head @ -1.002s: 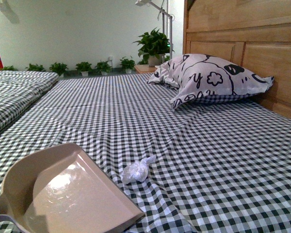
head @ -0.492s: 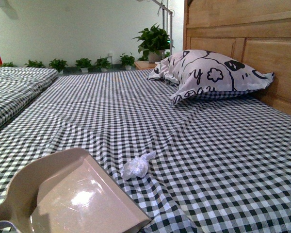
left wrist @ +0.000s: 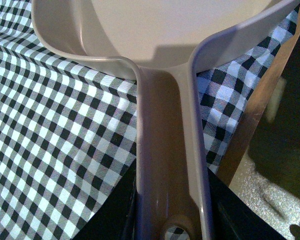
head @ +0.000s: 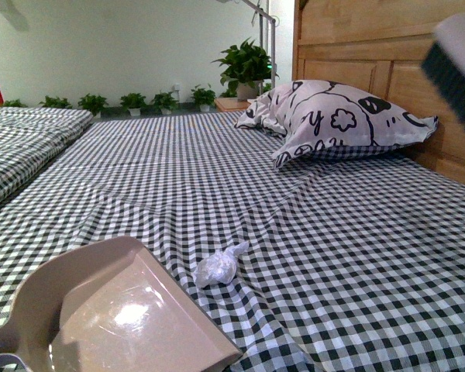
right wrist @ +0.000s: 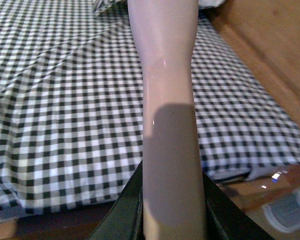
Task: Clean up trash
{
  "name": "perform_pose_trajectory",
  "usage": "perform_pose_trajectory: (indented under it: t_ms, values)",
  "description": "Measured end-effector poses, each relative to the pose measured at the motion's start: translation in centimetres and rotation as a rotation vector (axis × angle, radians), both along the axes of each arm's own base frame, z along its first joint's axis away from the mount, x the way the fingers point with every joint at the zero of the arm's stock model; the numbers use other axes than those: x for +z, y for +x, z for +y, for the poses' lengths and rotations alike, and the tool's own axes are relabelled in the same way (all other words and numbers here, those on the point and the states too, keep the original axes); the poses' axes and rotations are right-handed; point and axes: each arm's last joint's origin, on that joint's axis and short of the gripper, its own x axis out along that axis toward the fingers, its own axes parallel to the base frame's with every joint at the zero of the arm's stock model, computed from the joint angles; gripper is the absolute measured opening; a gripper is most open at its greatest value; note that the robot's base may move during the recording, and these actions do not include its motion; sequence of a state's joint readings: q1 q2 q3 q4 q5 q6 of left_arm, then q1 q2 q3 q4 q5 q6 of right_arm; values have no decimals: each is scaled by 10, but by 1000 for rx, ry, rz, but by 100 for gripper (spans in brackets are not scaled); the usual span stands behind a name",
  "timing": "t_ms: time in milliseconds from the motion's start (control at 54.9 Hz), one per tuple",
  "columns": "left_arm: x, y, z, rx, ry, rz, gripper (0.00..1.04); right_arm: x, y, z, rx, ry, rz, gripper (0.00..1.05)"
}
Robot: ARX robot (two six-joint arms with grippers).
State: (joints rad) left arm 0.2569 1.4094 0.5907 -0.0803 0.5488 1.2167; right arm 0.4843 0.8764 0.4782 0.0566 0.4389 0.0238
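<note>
Left hand (left wrist: pixel 172 217) clamped on dustpan (head: pixel 116 310) handle, right hand (right wrist: pixel 172 215) clamped on brush (head: pixel 459 70) handle. Diff vs 0.5 s ago: brush head now in front view, upper right, in front of the headboard (head: pixel 356 39). Dustpan and trash (head: pixel 217 268) unmoved. Trash lies on the bed (head: pixel 333 256), just beside the dustpan's right edge, well apart from the brush. Neither hand touches it.

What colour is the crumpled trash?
White; the trash shows best in the front view.

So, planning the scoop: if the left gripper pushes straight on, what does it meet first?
Probably the tissue wad, lying just past the lip of the dustpan, though depth is unclear.
</note>
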Motion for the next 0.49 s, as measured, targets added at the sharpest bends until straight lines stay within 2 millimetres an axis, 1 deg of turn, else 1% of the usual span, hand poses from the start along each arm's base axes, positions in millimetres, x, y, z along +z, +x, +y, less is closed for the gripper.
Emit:
perform_pose_trajectory:
  t_ms: [73,109,200,237,291,328,437,492]
  values:
    - [0,0,0,-1,0,0,28,1,24,8,34,11,29,20]
    - [0,0,0,-1,1,0,28,-2,41,12,45,3,48,20]
    - [0,0,0,-2,1,0,28,-8,71,20,51,-12,84,20]
    - [0,0,0,-2,1,-1,28,-13,88,26,51,-22,113,20]
    - [0,0,0,-2,1,-1,28,-19,103,31,53,-29,157,20]
    - [0,0,0,-2,1,-1,28,-27,117,36,47,-48,197,20]
    - [0,0,0,-2,1,-1,28,-44,143,49,21,-96,256,20]
    - [0,0,0,-2,1,-1,28,-49,152,54,10,-117,268,20]
